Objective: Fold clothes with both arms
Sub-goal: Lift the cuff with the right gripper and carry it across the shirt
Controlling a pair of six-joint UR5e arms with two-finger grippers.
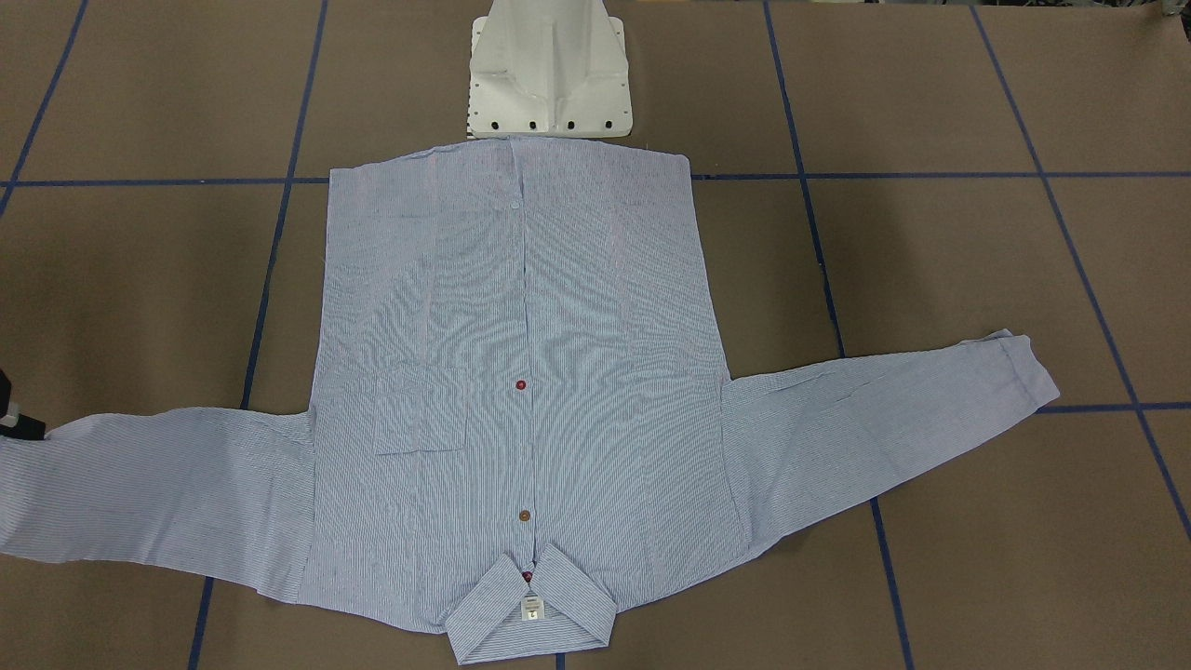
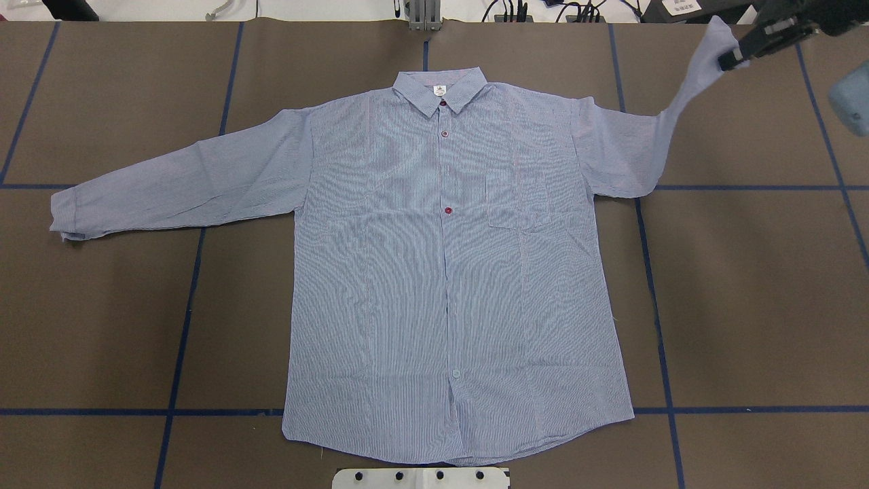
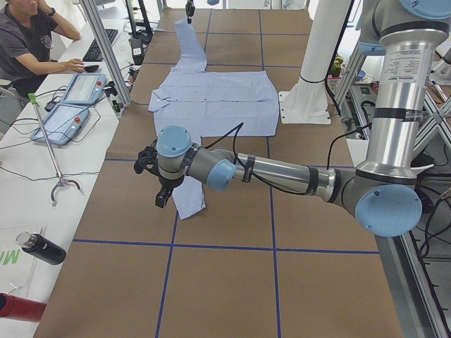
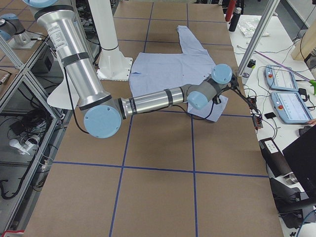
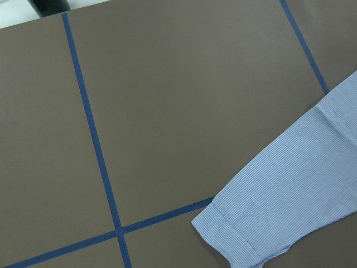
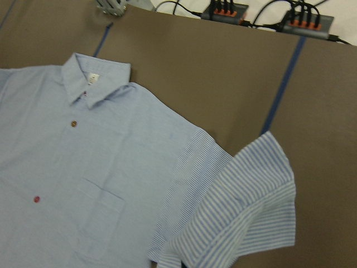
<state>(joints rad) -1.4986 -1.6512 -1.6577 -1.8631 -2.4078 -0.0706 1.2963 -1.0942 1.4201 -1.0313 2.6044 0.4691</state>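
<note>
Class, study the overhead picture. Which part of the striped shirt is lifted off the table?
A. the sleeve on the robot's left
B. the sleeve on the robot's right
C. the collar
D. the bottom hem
B: the right hand pinches the right sleeve at its cuff and holds it raised, while the rest of the shirt lies flat on the table.
</note>
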